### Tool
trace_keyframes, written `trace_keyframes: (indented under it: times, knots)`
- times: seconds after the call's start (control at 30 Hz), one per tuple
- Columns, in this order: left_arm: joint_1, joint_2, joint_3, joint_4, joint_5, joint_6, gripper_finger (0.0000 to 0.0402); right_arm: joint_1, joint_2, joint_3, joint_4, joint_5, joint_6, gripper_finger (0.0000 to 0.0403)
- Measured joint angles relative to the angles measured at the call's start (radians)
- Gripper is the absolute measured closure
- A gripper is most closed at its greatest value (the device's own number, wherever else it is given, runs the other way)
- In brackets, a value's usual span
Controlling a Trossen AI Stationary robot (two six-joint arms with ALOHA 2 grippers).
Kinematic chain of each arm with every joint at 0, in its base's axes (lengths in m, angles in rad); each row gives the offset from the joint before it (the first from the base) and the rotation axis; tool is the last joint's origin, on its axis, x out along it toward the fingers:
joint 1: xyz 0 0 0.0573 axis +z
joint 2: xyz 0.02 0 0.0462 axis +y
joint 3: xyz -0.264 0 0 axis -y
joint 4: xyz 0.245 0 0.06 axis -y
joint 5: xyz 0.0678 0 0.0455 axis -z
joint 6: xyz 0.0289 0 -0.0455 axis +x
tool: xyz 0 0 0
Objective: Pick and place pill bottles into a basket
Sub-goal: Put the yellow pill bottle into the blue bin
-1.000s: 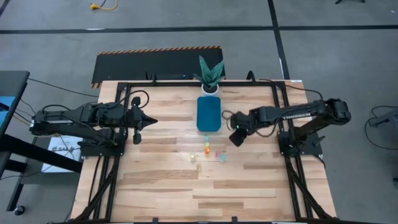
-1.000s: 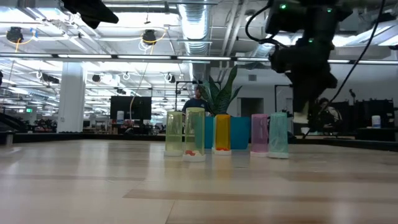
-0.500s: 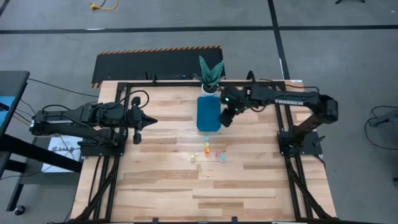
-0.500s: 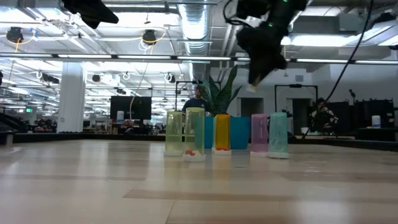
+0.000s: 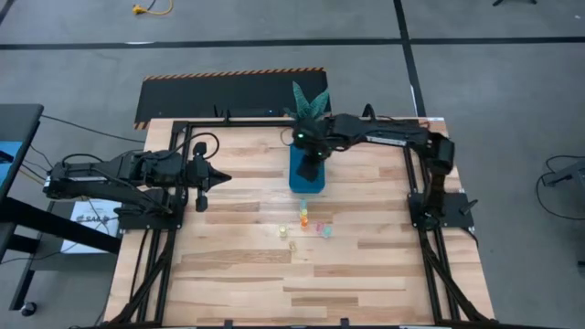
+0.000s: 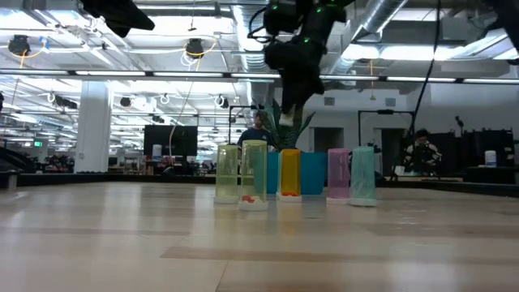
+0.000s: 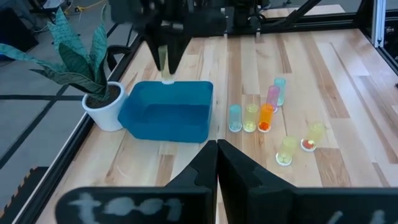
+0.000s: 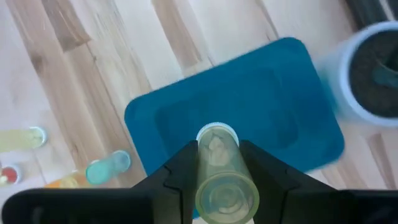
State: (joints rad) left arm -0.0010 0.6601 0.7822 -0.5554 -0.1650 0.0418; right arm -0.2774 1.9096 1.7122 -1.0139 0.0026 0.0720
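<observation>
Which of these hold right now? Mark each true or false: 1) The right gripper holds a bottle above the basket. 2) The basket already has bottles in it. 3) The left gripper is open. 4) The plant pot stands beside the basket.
1) True: the right gripper grips a yellowish bottle above the basket.
2) False: the basket's floor looks bare in the left wrist view.
3) False: the left gripper is shut, empty, waiting at the table's left.
4) True: the plant pot stands next to one short end.

No legible text anywhere.
</observation>
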Motion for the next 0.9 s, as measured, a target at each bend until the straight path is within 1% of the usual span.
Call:
trace_keyframes:
  times: [0.2,0.43,0.67,0.9]
  knots:
    - [0.000,0.000,0.000,-0.002,0.001,-0.002,0.0401,0.001,0.102,0.047,0.001,-0.005,-0.022,0.0300]
    - [0.000,0.000,0.000,-0.009,0.003,-0.006,0.0401,0.002,0.184,0.047,0.001,-0.005,-0.023,0.0300]
    - [0.000,0.000,0.000,-0.009,0.003,-0.016,0.0401,0.003,0.239,0.047,0.004,-0.016,-0.029,0.0300]
    - [0.000,0.000,0.000,-0.012,0.003,-0.031,0.0401,0.008,0.240,0.047,0.028,-0.031,-0.028,0.0300]
